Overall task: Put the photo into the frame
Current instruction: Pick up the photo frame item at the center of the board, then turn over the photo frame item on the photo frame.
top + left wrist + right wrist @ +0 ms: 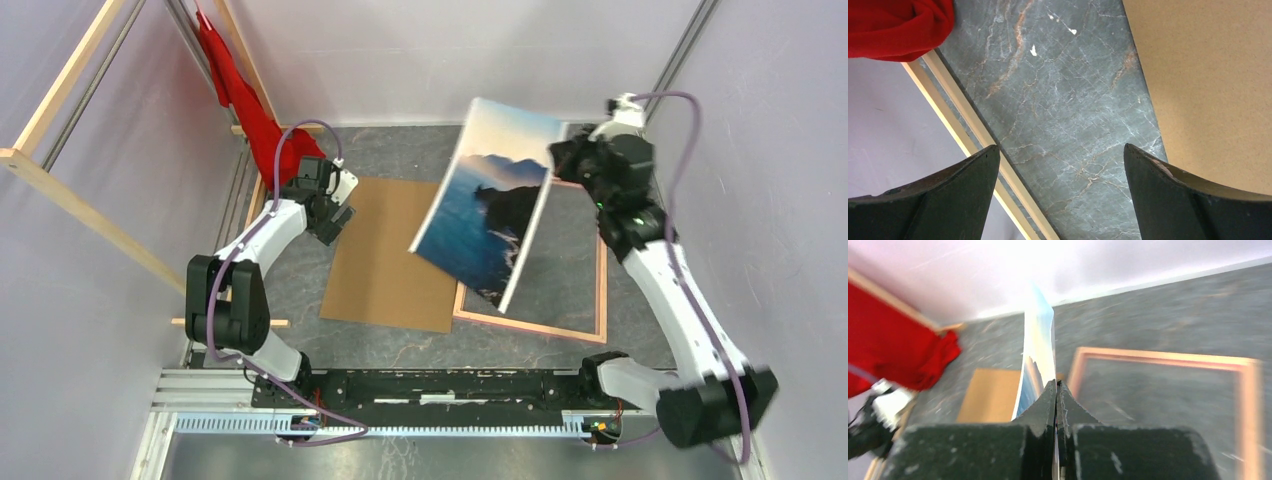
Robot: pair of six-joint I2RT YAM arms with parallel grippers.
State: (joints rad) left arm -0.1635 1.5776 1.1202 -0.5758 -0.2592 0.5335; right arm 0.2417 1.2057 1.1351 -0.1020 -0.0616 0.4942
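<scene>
Photo [490, 200], flexible and curved, is pinched at its edge by the right pincer [1055, 387], tilted above the thin-railed frame [530, 326]; the left pincer [1060, 147] is spread over marbled tabletop [1058, 100].

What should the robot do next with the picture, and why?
Probably swing the photo over the middle of the frame and lower it flat. The right fingers pinch its edge, and it hangs tilted, partly over the board.

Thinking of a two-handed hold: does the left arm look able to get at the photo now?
Probably yes: the left gripper hangs open, and only the flat cardboard lies between it and the raised photo.
</scene>
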